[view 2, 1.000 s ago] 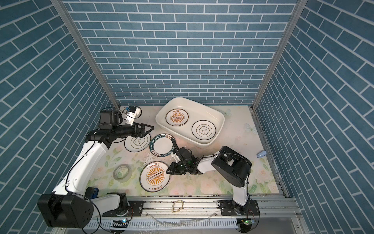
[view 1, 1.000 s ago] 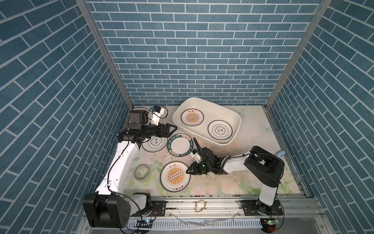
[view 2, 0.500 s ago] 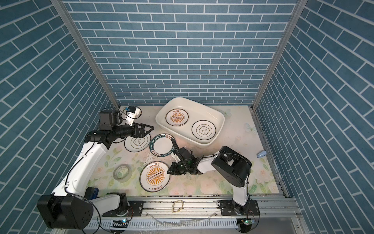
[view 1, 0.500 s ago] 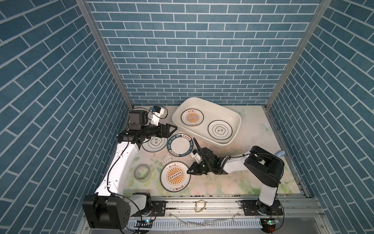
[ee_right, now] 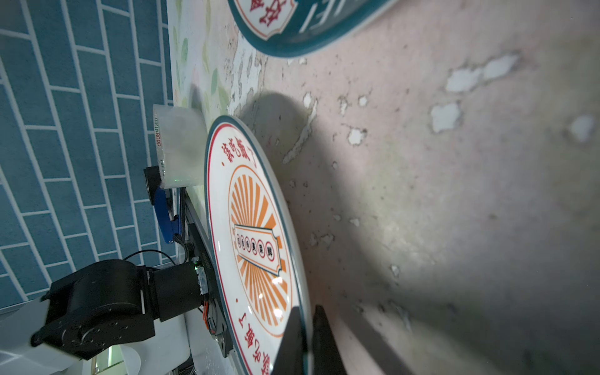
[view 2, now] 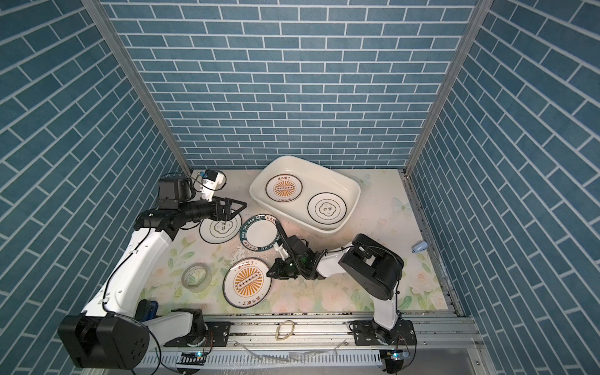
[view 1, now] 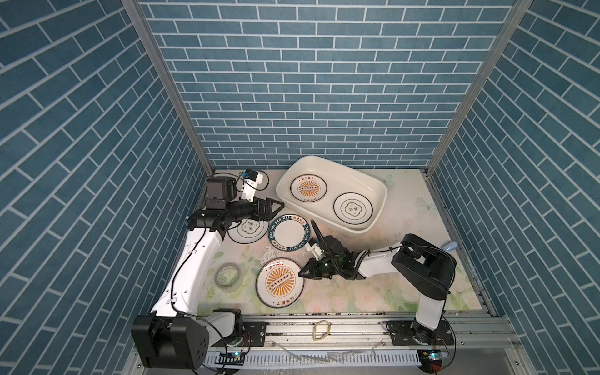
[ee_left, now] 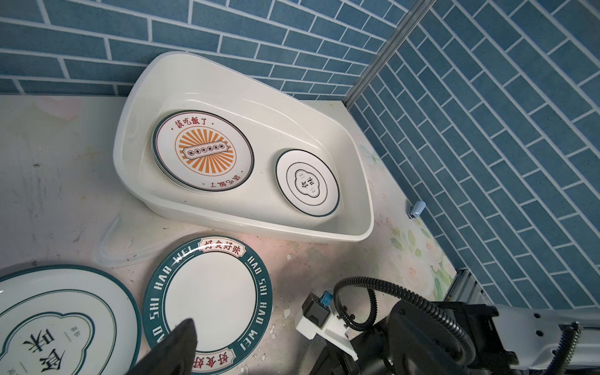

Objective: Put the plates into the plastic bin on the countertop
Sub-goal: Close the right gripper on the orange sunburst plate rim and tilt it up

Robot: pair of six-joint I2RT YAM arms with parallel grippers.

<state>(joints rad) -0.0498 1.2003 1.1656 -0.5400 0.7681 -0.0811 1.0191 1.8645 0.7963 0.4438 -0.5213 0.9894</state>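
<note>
Now the right gripper point(ee_right: 306, 313) squeezes tight on the right edge of the sunburst plate point(view 1: 280, 283), which is near the front middle of the countertop point(view 1: 373, 295). The left gripper point(view 1: 274, 209) hangs wide open and empty at the far left, above the flower-mark plate point(view 1: 248, 229). The green-word plate point(view 1: 289, 232) lies flat in the middle. More plates point(view 1: 307, 189) sit in the plastic bin point(view 1: 350, 181), far back.

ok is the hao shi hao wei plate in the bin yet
No, the green-lettered plate lies flat on the countertop, just outside the plastic bin.
</note>
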